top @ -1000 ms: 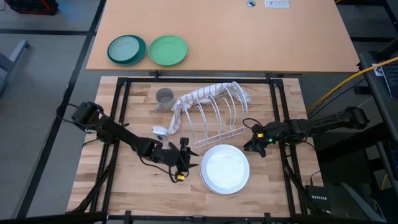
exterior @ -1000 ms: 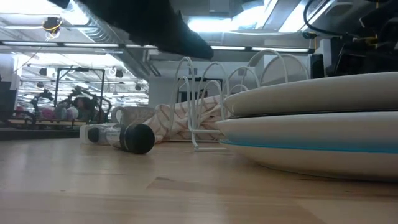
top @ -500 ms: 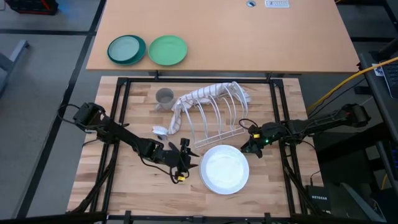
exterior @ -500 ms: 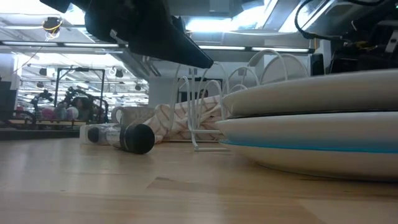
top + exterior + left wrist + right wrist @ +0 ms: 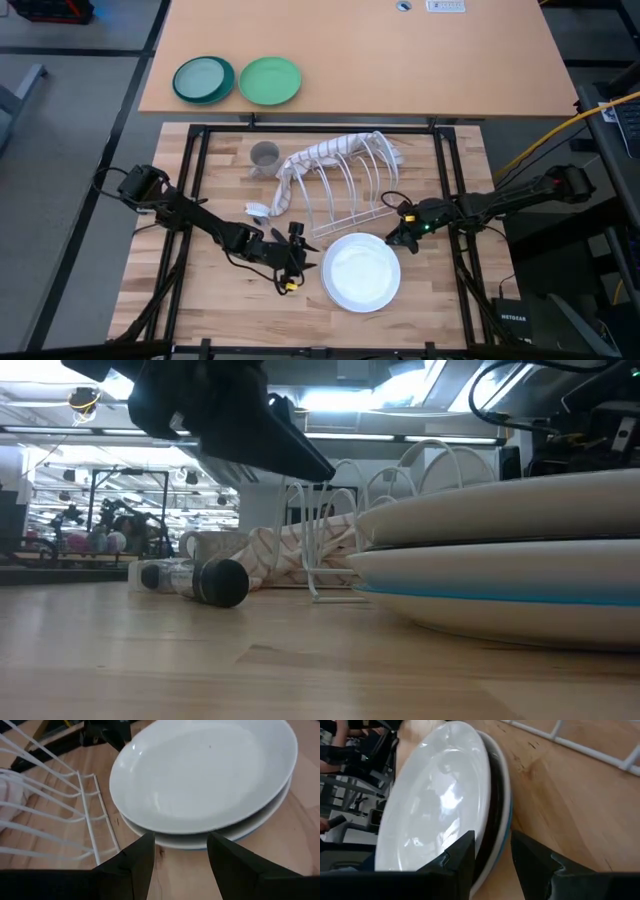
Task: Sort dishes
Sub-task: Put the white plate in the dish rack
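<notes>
The dishes lie stacked on the wooden table (image 5: 200, 290): a white plate (image 5: 361, 272) on top and a white one with a blue rim under it. A small grey cup (image 5: 264, 157) stands at the far left by the white wire rack (image 5: 345, 195). My left gripper (image 5: 303, 256) is open just left of the stack, its fingers (image 5: 142, 862) pointing at the stack's rim. My right gripper (image 5: 393, 238) is open at the stack's far right rim (image 5: 496, 827), which shows between its fingers; I cannot tell whether they touch it.
A striped cloth (image 5: 325, 158) is draped over the rack's far side. A white dish brush with a black handle end lies left of the rack. On the tan table behind lie a teal plate (image 5: 203, 79) and a bright green plate (image 5: 270, 80).
My right gripper has edged toward the table's left, closer to the rim of the plate stack, and stays open. The stack has not moved.
</notes>
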Robot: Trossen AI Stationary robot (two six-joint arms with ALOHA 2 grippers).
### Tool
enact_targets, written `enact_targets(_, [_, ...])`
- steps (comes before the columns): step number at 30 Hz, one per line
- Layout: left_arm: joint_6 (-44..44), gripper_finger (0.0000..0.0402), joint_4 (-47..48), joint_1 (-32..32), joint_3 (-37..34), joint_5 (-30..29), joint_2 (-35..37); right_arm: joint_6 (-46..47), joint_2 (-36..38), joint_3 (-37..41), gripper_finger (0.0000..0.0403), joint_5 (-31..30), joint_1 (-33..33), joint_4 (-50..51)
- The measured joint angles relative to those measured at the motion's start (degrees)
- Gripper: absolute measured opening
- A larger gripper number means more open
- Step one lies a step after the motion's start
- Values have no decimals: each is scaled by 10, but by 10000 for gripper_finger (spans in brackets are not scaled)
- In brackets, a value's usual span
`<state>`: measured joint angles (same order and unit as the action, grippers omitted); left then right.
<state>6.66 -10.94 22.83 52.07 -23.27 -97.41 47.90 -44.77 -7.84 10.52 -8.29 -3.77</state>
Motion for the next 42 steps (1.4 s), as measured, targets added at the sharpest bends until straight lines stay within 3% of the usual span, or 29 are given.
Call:
enact_targets(8, [-7, 171, 5, 0, 0, 0, 0, 3, -43, -22, 131, -2, -8, -32])
enact_targets(19, [-7, 171, 14, 0, 0, 0, 0, 2, -169, -97, 131, -98, -91, 17])
enact_targets(26, [-7, 171, 15, 0, 0, 0, 0, -4, -220, -129, 130, -114, -98, 22])
enact_targets(30, [-7, 171, 15, 0, 0, -1, 0, -9, -227, -134, 105, -123, -97, 24])
enact_targets(36, [-7, 171, 15, 0, 0, -1, 0, -8, -226, -135, 33, -137, -96, 19])
enact_targets(42, [-7, 171, 16, 0, 0, -1, 0, -12, -226, -135, 27, -155, -97, 12])
